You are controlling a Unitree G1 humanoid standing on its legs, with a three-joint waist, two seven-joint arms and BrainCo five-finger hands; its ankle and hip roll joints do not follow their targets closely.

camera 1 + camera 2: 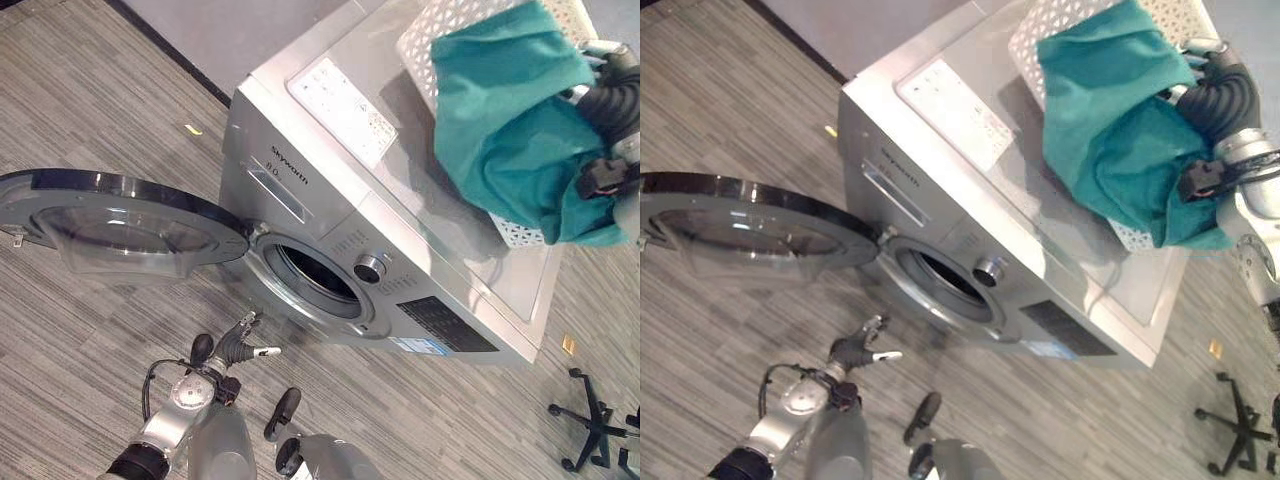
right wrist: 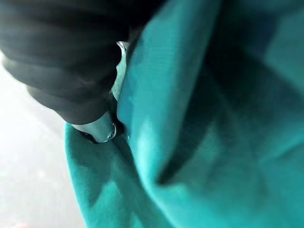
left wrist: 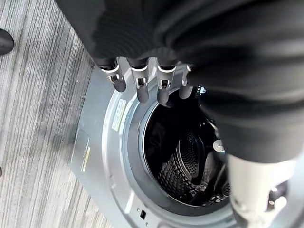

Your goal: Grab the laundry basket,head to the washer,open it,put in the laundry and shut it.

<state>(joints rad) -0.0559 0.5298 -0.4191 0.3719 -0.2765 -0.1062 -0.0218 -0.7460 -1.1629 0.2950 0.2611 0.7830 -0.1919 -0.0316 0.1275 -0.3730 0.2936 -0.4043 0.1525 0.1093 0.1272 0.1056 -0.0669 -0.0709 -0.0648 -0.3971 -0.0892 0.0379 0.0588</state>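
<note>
Washer (image 1: 400,230) door (image 1: 120,225) swung wide, drum (image 3: 187,164) bare; teal laundry (image 1: 515,130) heaped in the white basket (image 1: 520,232) on the washer's top, spilling over its near edge. Right hand (image 1: 1200,85) buried in the cloth, fingers closed on it; left hand (image 3: 137,80) hanging relaxed, fingers straight, before the drum mouth. Risks from here: cloth slipping free mid-lift, snagging the mesh and dragging the basket off, or draping across the rim and jamming the door.

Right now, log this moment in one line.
washer door: open | teal laundry: in basket atop washer | right hand: buried in laundry | left hand: open, by drum
</note>
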